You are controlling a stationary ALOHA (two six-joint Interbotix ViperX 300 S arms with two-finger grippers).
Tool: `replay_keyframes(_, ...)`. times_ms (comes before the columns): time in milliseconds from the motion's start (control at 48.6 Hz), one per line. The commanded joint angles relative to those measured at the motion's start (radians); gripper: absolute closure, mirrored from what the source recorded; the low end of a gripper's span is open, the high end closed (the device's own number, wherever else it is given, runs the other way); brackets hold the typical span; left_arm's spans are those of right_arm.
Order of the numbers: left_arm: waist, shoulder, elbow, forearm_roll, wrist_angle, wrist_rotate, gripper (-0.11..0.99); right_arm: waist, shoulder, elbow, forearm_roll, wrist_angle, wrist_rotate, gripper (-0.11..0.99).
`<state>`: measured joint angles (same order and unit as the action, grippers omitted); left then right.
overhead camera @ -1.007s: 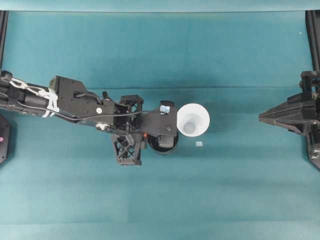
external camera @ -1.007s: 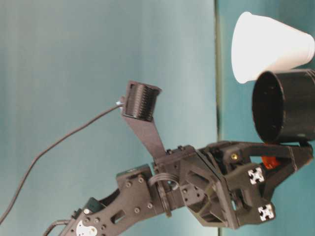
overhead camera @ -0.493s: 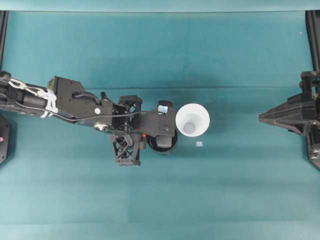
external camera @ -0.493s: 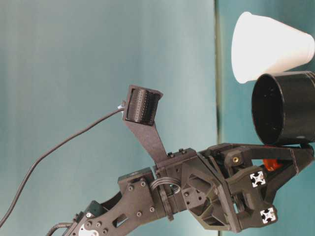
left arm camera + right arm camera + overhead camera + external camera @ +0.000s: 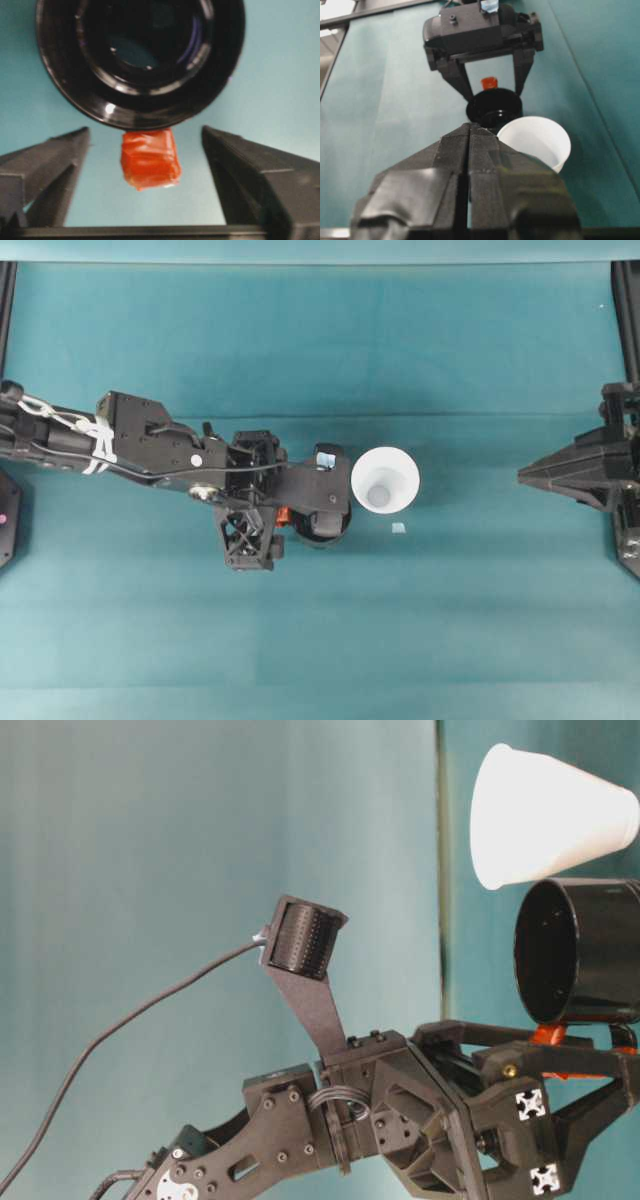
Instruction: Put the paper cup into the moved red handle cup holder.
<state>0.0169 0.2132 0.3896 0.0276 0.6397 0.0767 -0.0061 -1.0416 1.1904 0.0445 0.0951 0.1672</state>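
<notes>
From overhead we see the paper cup [image 5: 385, 478] standing rim up near the middle of the teal desk [image 5: 320, 630], its small greyish base visible down inside. Just beside it, toward the left arm, sits the red handle cup holder [image 5: 320, 525], mostly hidden under the arm's camera mount, with a bit of its orange-red handle tab [image 5: 284, 517] showing. The left gripper [image 5: 290, 518] is at that tab. A tiny pale scrap [image 5: 398, 528] lies on the desk near the cup. The right gripper [image 5: 530, 475] is well apart, at the desk's right edge.

At table level we see the white cup [image 5: 550, 815] and the black holder [image 5: 580, 952] close together; whether they touch we cannot tell. The tab [image 5: 550, 1035] lies next to the left gripper's fingers [image 5: 530, 1065], and a cable [image 5: 130, 1020] runs to the wrist camera above them.

From the left wrist we look into the holder's glossy black mouth [image 5: 140, 60]. The tab [image 5: 149, 157] points toward us between the two fingers [image 5: 45, 165], which are released, with clear gaps on both sides of the tab.

From the right wrist we see the right gripper's fingers [image 5: 440, 185] clenched together on nothing. Beyond them stand the cup [image 5: 535, 142] and the holder [image 5: 492, 107], with the left gripper [image 5: 490, 85] straddling the tab [image 5: 489, 82].
</notes>
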Motion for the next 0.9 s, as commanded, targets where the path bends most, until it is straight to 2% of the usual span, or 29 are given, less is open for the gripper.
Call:
replay_keyframes(0,0.0,-0.018,-0.017,0.002,-0.012,0.015,-0.06,-0.002,0.003,-0.005,0.003,-0.006,0.009,0.99)
replay_keyframes(82,0.002,-0.021,-0.028,0.002,-0.006,0.026,-0.07,-0.002,0.003,-0.003,0.003,-0.006,0.009,0.99)
replay_keyframes(247,0.0,-0.092,-0.014,0.002,0.044,0.026,-0.07,-0.003,0.003,-0.005,0.003,-0.002,0.011,0.99)
replay_keyframes(329,-0.002,-0.155,0.006,0.002,0.063,0.028,-0.07,-0.014,0.003,-0.005,0.003,0.009,0.012,0.99)
replay_keyframes(370,-0.003,-0.192,0.021,0.002,0.064,0.028,-0.07,-0.025,0.003,-0.006,0.008,0.018,0.012,0.99)
replay_keyframes(473,-0.003,-0.298,0.077,0.002,0.066,0.028,-0.07,-0.044,0.005,-0.015,0.008,0.058,0.012,0.99)
replay_keyframes(596,-0.005,-0.4,0.143,0.002,0.066,0.026,-0.06,-0.077,0.009,-0.048,0.006,0.129,0.009,0.99)
replay_keyframes(781,-0.006,-0.532,0.245,0.002,0.061,0.017,-0.06,-0.123,0.032,-0.089,0.003,0.192,0.008,0.98)
replay_keyframes(884,-0.006,-0.591,0.291,0.002,0.06,0.015,-0.06,-0.138,0.091,-0.13,0.003,0.225,0.008,0.98)
